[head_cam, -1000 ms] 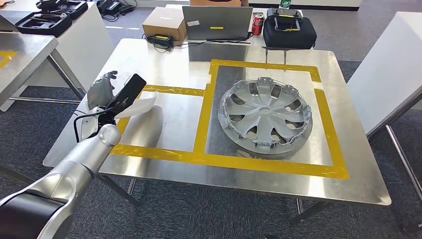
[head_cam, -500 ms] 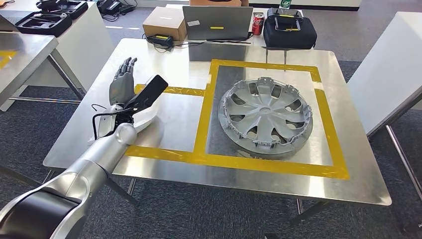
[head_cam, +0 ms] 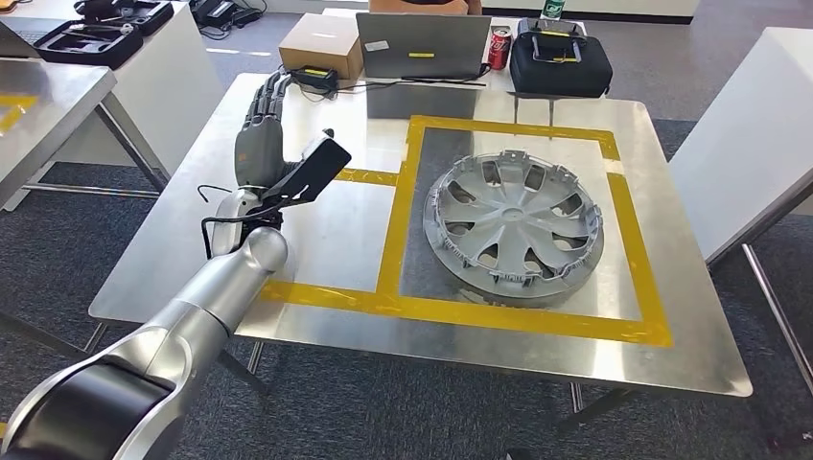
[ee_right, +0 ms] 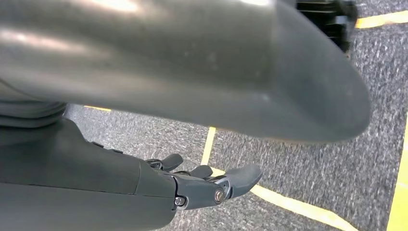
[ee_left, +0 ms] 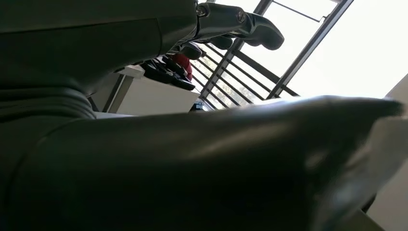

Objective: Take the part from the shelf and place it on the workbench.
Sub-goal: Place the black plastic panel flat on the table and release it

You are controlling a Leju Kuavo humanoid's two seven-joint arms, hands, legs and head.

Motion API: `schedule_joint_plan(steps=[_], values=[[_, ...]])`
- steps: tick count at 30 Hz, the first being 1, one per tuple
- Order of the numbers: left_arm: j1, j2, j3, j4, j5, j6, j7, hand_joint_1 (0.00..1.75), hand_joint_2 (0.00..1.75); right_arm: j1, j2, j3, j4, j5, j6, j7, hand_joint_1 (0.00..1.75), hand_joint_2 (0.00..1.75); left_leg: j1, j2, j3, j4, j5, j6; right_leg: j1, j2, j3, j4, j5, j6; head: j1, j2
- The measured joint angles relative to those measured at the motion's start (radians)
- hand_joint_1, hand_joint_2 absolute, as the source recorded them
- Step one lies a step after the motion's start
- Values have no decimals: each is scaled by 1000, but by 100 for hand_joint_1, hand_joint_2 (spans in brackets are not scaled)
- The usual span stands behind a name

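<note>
hubcap (head_cam: 513, 227) on counter (head_cam: 316, 240), frame centre-right; looks light, stiff plastic, best held by rim. left hand (head_cam: 261, 134) released, fingers straight; right hand (ee_right: 202, 185) empty, fingers loosely curled.

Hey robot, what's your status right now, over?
Left hand open, raised over workbench. Right hand hanging, empty. Hubcap down inside yellow tape. Nothing in the way.

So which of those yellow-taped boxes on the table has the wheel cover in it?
The larger taped rectangle, on the side away from the raised left hand, holds the wheel cover. The smaller rectangle beside that hand holds nothing.
</note>
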Motion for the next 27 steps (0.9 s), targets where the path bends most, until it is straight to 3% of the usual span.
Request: schedule_joint_plan(steps=[2,3,4,6,7,8,10,12,13,16,18,19,20,22,23,24,27], values=[[2,-7,0,-2,2,1,-5,0,0,1,0,0,0,0,0,0,0,0,5,3,-6,5,0,-3,-12,0,-53,121,-47,15,1,0],[3,-9,0,-3,3,2,-9,0,0,1,0,0,0,0,0,0,0,0,10,4,-10,10,-1,-7,-18,0,-60,140,-44,24,1,0],[4,-10,0,-4,4,6,-17,0,0,1,-1,-1,0,0,0,0,0,0,17,4,-15,18,-2,-14,-26,-1,-47,119,-22,34,1,0],[5,-15,0,-10,1,16,-35,0,0,0,-2,-2,0,0,0,0,0,0,34,4,-29,42,-11,-36,-42,-4,20,-2,27,59,2,0],[5,-17,-1,-14,-2,23,-41,0,0,-1,-1,-2,0,0,0,-1,0,0,38,2,-39,56,-16,-48,-44,0,44,-45,43,62,5,0],[5,-20,-2,-18,-7,28,-44,0,0,-1,0,-3,0,0,0,-2,0,0,39,-1,-46,70,-21,-60,-46,3,56,-68,44,58,7,0],[6,-25,-4,-23,-17,36,-41,0,0,-2,2,-4,0,1,-2,-4,0,0,35,-7,-59,85,-22,-76,-43,13,44,-53,37,27,10,0],[6,-27,-4,-26,-22,39,-36,0,0,-4,2,-4,0,1,-4,-6,0,0,38,-8,-69,97,-31,-84,-43,11,32,-48,34,1,6,0],[7,-27,-5,-26,-22,39,-34,0,0,-4,2,-4,0,1,-4,-7,0,0,39,-6,-78,117,-51,-85,-41,10,26,-48,39,-8,3,0],[8,-27,-5,-27,-22,40,-32,0,0,-4,2,-4,0,1,-5,-8,0,0,30,-3,-135,280,-164,-77,-30,8,6,-50,57,-27,-2,0],[10,-28,-5,-27,-21,40,-29,0,0,-4,2,-4,0,1,-6,-10,0,0,19,-3,-151,364,-200,-64,-18,7,-11,-50,71,-35,-3,0],[12,-28,-5,-27,-20,40,-27,0,0,-3,2,-4,0,1,-6,-10,0,0,12,-3,-136,357,-190,-53,-12,7,-19,-50,78,-38,-3,0],[12,-28,-5,-27,-19,40,-25,0,0,-3,2,-4,0,1,-6,-10,0,0,3,-4,-103,314,-168,-38,-6,7,-27,-50,86,-40,-3,0],[12,-29,-6,-33,-19,39,-23,0,0,-3,5,-5,0,0,-8,-9,0,0,-16,-2,-17,182,-137,-4,1,8,-39,-52,101,-40,-1,0],[11,-31,-7,-37,-19,39,-23,0,0,-3,6,-5,0,0,-8,-9,0,0,-25,0,13,133,-128,4,1,6,-40,-55,109,-36,-1,0],[11,-32,-9,-40,-19,39,-23,0,0,-3,8,-5,0,0,-9,-7,0,0,-31,1,27,103,-125,7,-2,4,-40,-58,117,-31,-1,0],[14,-34,-12,-42,-20,41,-29,0,0,-2,9,-5,0,0,-8,-4,0,0,-35,4,21,74,-92,6,-6,1,-38,-74,136,-9,-2,0]])
